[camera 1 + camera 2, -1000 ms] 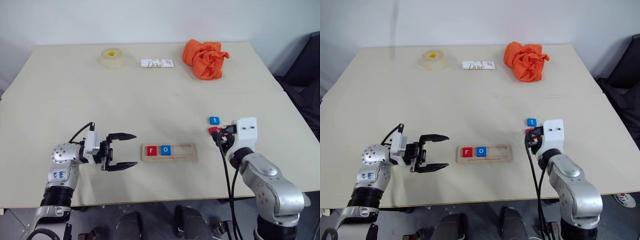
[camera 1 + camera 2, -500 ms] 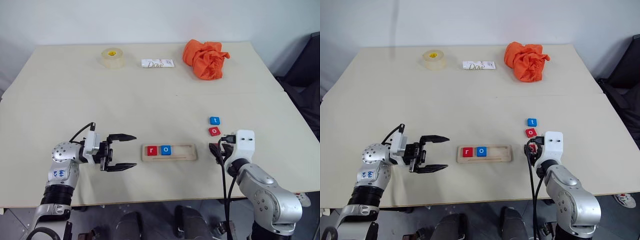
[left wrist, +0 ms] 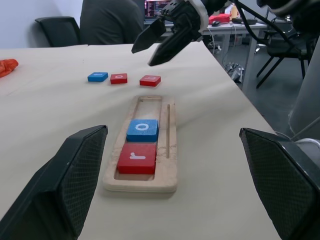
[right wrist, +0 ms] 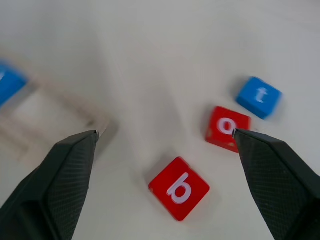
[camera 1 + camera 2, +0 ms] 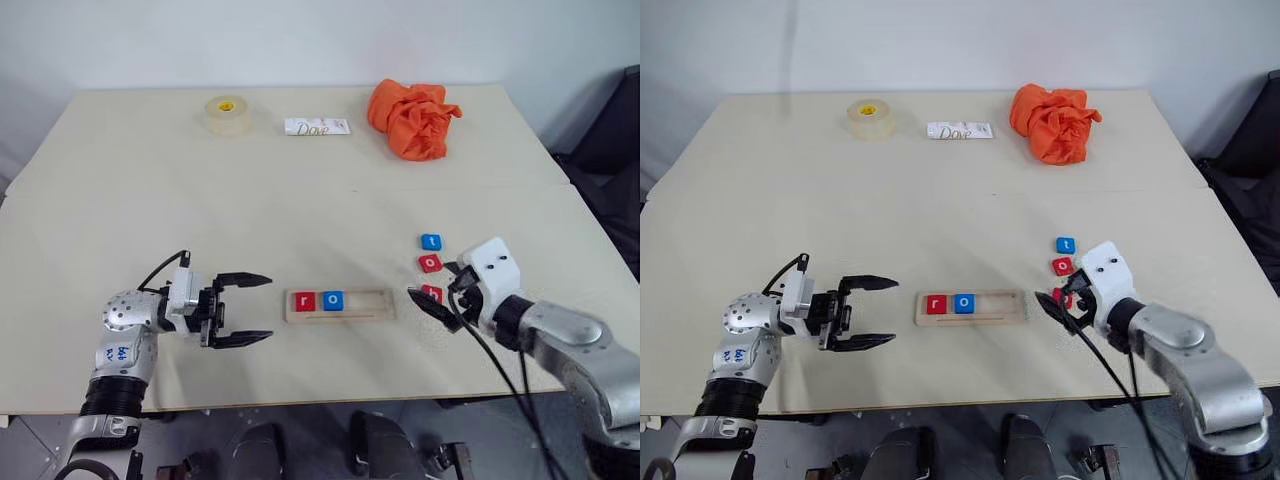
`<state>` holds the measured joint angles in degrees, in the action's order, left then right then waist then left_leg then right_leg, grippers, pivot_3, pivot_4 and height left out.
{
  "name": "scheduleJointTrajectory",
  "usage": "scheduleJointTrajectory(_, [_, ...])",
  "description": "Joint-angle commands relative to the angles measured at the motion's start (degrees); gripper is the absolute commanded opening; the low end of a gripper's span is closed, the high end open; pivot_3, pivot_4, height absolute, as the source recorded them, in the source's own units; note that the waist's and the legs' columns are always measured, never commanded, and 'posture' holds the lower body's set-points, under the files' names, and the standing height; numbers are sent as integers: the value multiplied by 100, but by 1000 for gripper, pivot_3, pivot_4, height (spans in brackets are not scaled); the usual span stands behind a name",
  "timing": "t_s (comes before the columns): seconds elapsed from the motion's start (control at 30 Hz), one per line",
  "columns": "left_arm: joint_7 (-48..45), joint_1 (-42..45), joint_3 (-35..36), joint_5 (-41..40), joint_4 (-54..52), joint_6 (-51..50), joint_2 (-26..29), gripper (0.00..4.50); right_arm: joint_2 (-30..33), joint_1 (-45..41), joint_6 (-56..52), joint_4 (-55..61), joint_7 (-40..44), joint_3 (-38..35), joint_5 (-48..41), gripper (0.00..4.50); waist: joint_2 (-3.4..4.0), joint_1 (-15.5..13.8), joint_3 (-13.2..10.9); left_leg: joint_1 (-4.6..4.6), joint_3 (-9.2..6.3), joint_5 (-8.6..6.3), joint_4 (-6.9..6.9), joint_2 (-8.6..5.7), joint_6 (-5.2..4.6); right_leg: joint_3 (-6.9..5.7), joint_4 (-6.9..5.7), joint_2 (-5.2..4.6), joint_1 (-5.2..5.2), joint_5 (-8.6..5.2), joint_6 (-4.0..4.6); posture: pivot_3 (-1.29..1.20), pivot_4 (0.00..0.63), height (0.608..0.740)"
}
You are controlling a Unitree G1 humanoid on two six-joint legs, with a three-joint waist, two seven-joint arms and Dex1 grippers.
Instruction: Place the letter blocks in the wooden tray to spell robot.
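Right gripper [image 5: 1059, 306] has swung round, now wide open over the red b block [image 4: 179, 188], so b goes next into the tray [image 5: 970, 305].

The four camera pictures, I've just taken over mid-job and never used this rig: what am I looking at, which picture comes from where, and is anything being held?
It is a two-armed humanoid robot at a table. The two wide pictures come from a stereo camera on its head, looking down over both arms. The other two come from cameras on the wrists, looking out between each end effector's two black fingers.

The left end effector is open and empty, beside the wooden tray, which holds the red r and blue o. The right end effector is open and empty above the loose red b; the red o and blue t lie just past it.

At the far edge are a tape roll, a Dove packet and an orange cloth.
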<state>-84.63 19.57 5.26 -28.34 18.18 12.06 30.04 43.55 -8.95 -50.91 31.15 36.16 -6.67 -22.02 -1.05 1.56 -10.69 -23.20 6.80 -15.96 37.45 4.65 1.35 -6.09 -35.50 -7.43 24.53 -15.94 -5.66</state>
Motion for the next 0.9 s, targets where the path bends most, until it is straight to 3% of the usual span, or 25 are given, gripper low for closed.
scheduleJointTrajectory(0.03, [40, -92, 31, -11, -158, 136, -32, 4500, 733, -342, 1178, -1011, 1270, 459, 300, 4479, -1, 13, -1, 0, 5, 0, 4, 0, 0, 1, -2, -1, 1, 1, -2, 0, 150, 740])
scheduleJointTrajectory(0.17, [83, -176, 11, -11, -225, 191, -72, 4500, 1159, -864, 2126, -2147, 2239, 1072, 657, 4479, -2, 8, -1, 2, 7, 1, 7, 2, 1, 2, -3, -1, 1, 3, -5, 0, 150, 740])
scheduleJointTrajectory(0.43, [262, -341, 64, 1, -408, 263, -74, 4500, 932, -1739, 2921, -3655, 2833, 1763, 1310, 4479, -4, -7, -3, 1, 12, 1, 33, 3, 2, 2, -13, -5, 0, 4, -6, 0, 150, 740])
scheduleJointTrajectory(0.73, [386, -491, 105, -23, -562, 247, -6, 4500, 915, -1811, 2951, -3550, 2911, 1708, 1404, 1574, -5, -1, -2, 2, 13, -1, 58, 8, 3, 2, -17, -6, -7, 22, 2, 0, 150, 740])
scheduleJointTrajectory(0.9, [371, -476, 126, -32, -517, 257, 28, 4500, 890, -2058, 2101, -2864, 2908, 1465, 1045, 1464, -5, -2, -2, 0, 13, 0, 58, 9, 3, 2, -19, -6, -4, 26, 5, 0, 150, 740])
